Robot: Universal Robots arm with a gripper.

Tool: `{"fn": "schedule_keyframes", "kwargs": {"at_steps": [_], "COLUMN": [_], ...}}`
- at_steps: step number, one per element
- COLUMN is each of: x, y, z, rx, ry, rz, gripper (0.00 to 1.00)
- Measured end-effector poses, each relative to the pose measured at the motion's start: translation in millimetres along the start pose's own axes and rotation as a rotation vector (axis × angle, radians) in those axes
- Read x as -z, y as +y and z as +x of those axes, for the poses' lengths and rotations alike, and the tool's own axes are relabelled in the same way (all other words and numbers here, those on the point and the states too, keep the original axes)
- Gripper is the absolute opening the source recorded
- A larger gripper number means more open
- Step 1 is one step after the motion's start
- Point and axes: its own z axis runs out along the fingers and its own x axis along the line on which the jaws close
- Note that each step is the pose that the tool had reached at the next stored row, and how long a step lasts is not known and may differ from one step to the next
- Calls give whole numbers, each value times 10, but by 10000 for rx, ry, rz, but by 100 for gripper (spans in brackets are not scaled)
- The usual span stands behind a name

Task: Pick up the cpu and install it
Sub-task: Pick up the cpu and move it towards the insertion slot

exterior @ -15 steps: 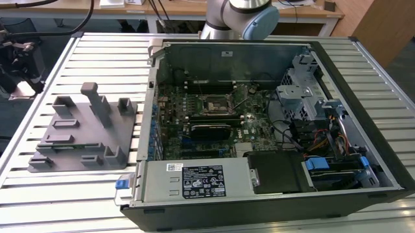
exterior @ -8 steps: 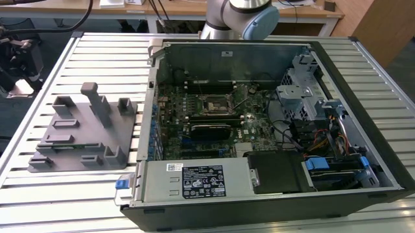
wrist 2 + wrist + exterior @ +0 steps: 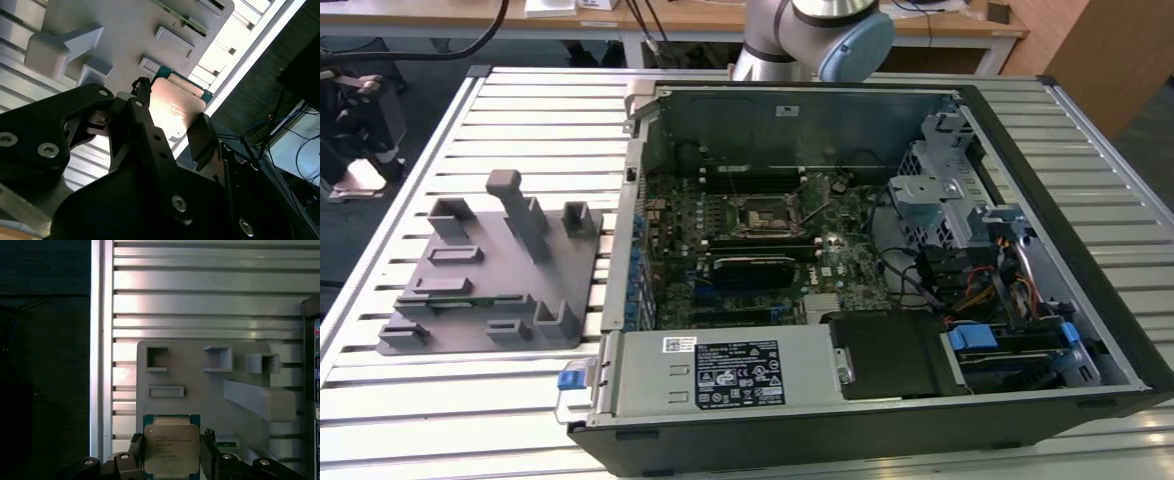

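Observation:
The cpu [image 3: 171, 447], a flat square chip with a silvery top plate and a green rim, sits between the two black fingers of my gripper [image 3: 171, 456], which is shut on it. In the second wrist view the cpu [image 3: 177, 107] catches the light between the fingers of the gripper [image 3: 172, 120]. Behind it, some way off, lies the grey plastic holder block [image 3: 200, 400] with its pockets and posts. In the exterior view the dark square socket [image 3: 758, 213] sits in the motherboard inside the open computer case [image 3: 1067, 250].
The holder block [image 3: 494, 270] rests on the slatted metal table [image 3: 494, 400], to the exterior view's left of the case. The arm's base [image 3: 814, 30] rises behind the case. A power supply [image 3: 720, 370] and drive cages [image 3: 947, 190] crowd the case's interior.

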Motion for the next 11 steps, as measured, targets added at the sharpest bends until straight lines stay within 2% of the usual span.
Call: {"fn": "schedule_keyframes", "kwargs": {"at_steps": [11], "x": [105], "y": [2], "z": [-2], "rx": [1], "ry": [1], "rz": [0], "gripper": [54]}}
